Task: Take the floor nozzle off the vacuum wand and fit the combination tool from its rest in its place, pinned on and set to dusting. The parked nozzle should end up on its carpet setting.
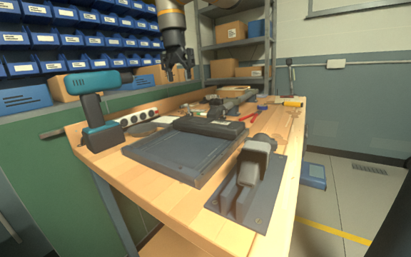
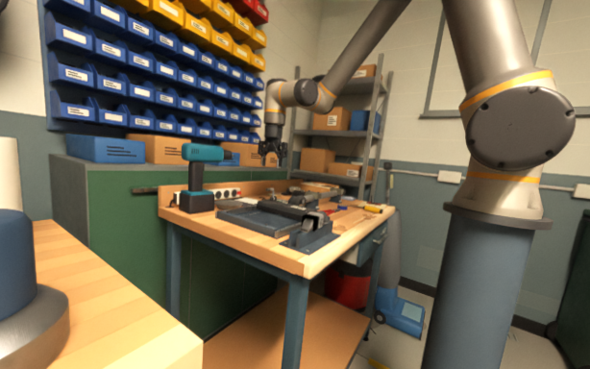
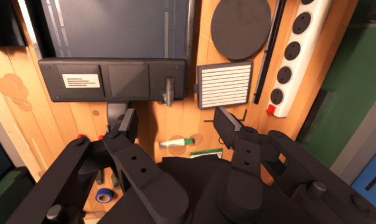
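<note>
My gripper (image 1: pixel 178 73) (image 2: pixel 272 158) (image 3: pixel 177 126) hangs open and empty, high above the back of the bench. Below it lies the dark floor nozzle (image 1: pixel 209 126) (image 3: pixel 112 79) (image 2: pixel 282 209), joined to the grey wand (image 1: pixel 234 101) (image 2: pixel 315 196). The nozzle rests at the far edge of a grey tray (image 1: pixel 184 151) (image 3: pixel 115 28). A small grey lever (image 3: pixel 168 91) sits at the nozzle's edge. The grey combination tool (image 1: pixel 253 162) (image 2: pixel 312 223) sits on its rest plate (image 1: pixel 248 192) at the bench's near corner.
A cordless drill (image 1: pixel 95 107) (image 2: pixel 200 178) stands upright at the bench's left end. A white power strip (image 1: pixel 137 117) (image 3: pixel 294 55), a dark disc (image 3: pixel 239 28) and a ribbed filter (image 3: pixel 224 85) lie near the back rail. Red pliers (image 1: pixel 250 116), a marker (image 3: pixel 177 142) and blue tape (image 3: pixel 104 195) lie nearby.
</note>
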{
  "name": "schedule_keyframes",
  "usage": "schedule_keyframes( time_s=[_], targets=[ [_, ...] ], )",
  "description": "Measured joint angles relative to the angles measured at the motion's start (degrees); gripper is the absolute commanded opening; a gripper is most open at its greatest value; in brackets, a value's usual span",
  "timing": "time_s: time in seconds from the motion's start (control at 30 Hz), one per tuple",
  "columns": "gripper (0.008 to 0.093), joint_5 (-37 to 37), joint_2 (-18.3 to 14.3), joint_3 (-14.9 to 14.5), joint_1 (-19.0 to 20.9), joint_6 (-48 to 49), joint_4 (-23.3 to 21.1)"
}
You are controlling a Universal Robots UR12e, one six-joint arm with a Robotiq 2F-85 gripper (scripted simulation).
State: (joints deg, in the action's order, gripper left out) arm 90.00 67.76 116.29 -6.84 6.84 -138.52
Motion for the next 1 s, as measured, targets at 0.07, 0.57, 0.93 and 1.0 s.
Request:
schedule_keyframes(
  time_s=[0.07, 0.57, 0.93, 1.0],
  targets=[
    [0.084, 0.0, 0.0, 0.0, 0.0, 0.0, 0.0],
    [0.084, 0.0, 7.3, 11.2, -9.3, 9.2, -3.9],
    [0.084, 0.0, 5.5, 11.6, -9.3, 9.3, -6.3],
    [0.084, 0.0, 4.3, 11.9, -9.3, 9.3, -7.7]
  ],
)
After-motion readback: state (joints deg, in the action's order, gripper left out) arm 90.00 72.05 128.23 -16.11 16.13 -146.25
